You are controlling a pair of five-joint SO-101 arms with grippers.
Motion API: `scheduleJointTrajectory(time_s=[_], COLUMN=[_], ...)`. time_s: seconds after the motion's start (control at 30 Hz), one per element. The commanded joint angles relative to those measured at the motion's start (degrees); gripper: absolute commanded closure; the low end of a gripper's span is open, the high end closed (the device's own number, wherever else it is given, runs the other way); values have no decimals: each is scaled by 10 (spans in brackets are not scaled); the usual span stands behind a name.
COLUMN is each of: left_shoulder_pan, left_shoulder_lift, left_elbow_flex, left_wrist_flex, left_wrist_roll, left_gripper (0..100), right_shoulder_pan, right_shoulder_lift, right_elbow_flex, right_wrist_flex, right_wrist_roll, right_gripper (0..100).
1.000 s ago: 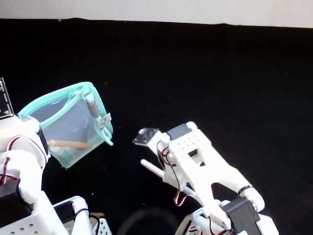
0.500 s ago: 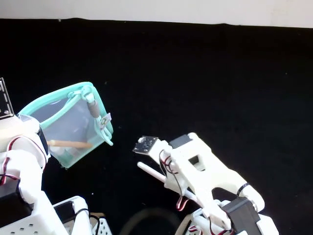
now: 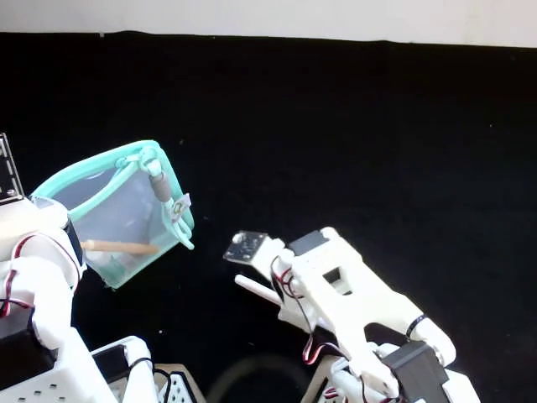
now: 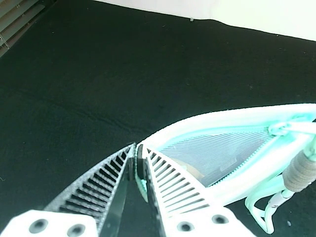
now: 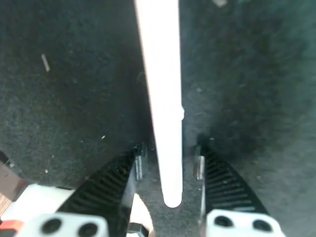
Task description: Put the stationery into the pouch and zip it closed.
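The right gripper is partly open, low over the black table. A white pen lies lengthwise between its jaws, with its end deep in the gap. The pen is about midway between the fingers, and there is a narrow space to each, so the jaws are around the pen and not pressed on it. The left gripper is closed on the rim of the mint pouch, whose mouth is open. A wooden pencil is inside the pouch. The pen is apart from the pouch.
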Motion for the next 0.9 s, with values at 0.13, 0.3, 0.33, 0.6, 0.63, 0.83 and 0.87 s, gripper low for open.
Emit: scheduleJointTrajectory(time_s=[0.13, 0.3, 0.33, 0.6, 0.63, 0.83, 0.87], left_shoulder_pan=[-6, -6, -6, -6, -6, -6, -6], left_shoulder_lift=[3, 3, 3, 3, 3, 3, 3], left_elbow_flex=[13, 13, 13, 13, 13, 13, 13], left_wrist_flex=[5, 5, 5, 5, 5, 5, 5], left_wrist_roll=[-2, -2, -2, -2, -2, -2, -2], left_gripper=[994, 994, 994, 994, 994, 994, 994], right_shoulder_pan=[0, -18, -21, -118, -124, -124, -124], right_shoulder_lift=[-12, -11, -11, -6, -6, -5, -4], right_elbow_flex=[-69, -118, -128, -159, -156, -154, -153], right_wrist_flex=[66, 134, 135, 120, 101, 5, -4], right_wrist_roll=[4, 3, 2, -43, -44, -75, -75], right_gripper=[811, 811, 811, 811, 811, 811, 811])
